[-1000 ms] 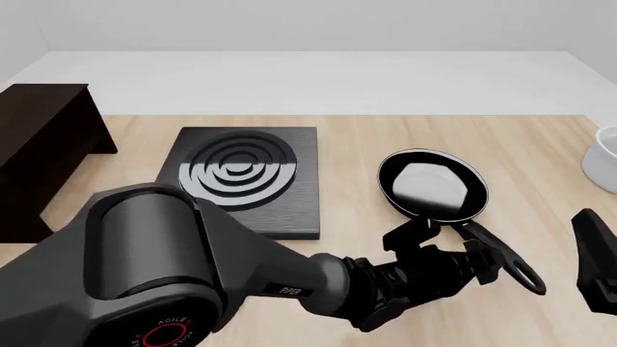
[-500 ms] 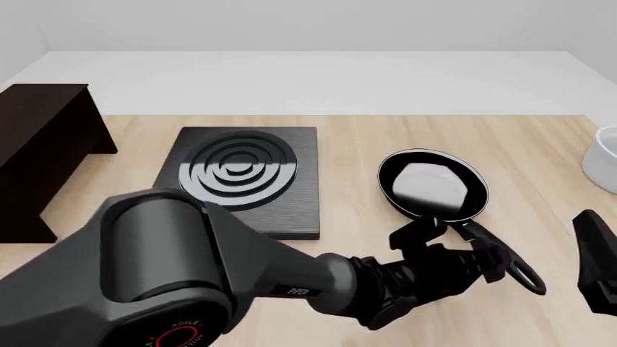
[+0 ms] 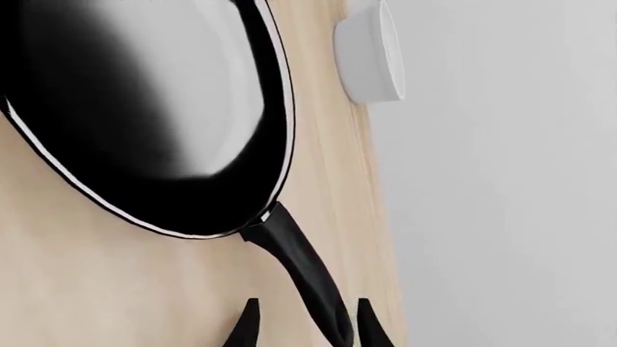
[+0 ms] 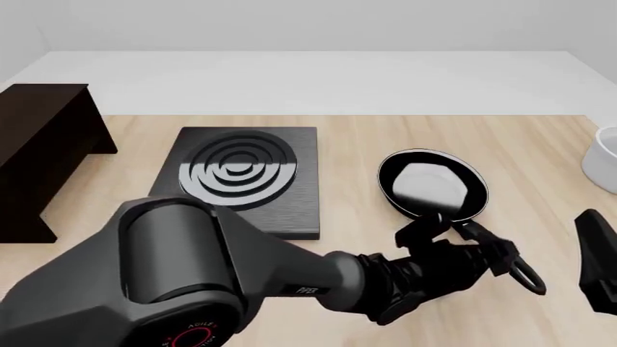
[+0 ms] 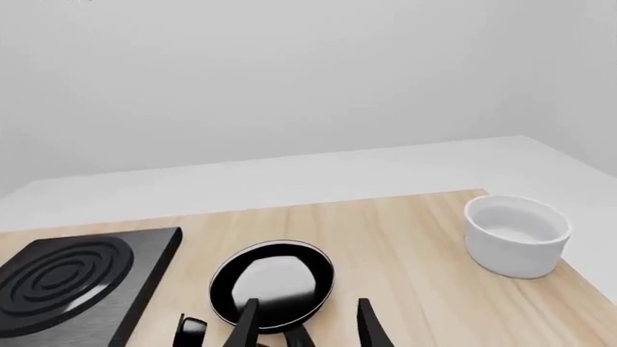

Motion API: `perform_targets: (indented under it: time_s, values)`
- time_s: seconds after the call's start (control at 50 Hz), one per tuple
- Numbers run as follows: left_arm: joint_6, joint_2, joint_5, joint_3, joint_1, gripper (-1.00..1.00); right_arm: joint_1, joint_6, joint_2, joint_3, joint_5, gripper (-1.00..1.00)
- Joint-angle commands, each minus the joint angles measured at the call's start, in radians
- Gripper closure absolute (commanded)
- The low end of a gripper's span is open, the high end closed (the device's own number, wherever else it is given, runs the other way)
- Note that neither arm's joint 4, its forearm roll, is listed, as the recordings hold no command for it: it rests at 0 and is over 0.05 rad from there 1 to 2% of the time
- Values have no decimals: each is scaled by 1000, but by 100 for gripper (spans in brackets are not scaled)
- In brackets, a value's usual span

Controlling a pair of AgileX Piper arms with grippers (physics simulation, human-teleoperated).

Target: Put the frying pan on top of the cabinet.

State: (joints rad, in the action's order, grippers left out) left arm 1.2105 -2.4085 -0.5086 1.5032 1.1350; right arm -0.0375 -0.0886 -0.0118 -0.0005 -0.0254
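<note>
left claw (image 4: 479, 244): fingers spread, reaching low | right claw (image 5: 306, 323): fingers apart, raised

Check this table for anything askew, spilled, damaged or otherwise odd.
Nothing stands out. The round black frying pan with the pale rim sits flat and empty on the wooden table; the square black stove plate, dark brown wooden cabinet and white bowl stand squarely, nothing spilled.
</note>
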Motion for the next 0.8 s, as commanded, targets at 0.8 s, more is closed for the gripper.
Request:
perform_targets:
  time_s: [0.8]
  values:
    - [74,-152,76,133,-15,-100,-22,-22,6,-4,6,-100]
